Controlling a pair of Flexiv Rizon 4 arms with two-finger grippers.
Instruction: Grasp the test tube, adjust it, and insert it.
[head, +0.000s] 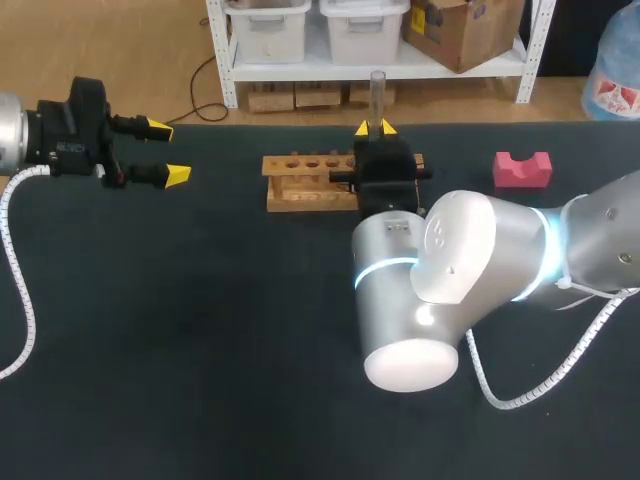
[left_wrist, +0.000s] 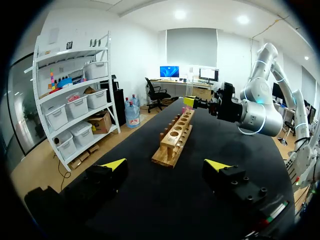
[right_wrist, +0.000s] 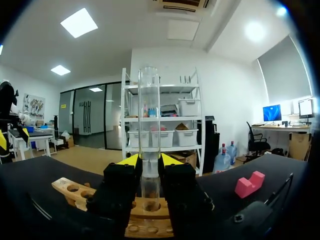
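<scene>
Black table: wooden rack sits near far edge, pink block well right of it. Your left gripper gapes wide, empty, well apart from rack. Your right gripper pinches test tube upright over rack's right end.

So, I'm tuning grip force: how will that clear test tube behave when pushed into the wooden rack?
The test tube looks like thin clear glass, so it is probably fragile and slippery under hard squeezing. It stands tall above the right gripper, so it may tilt if it catches a hole edge in the rack.
</scene>
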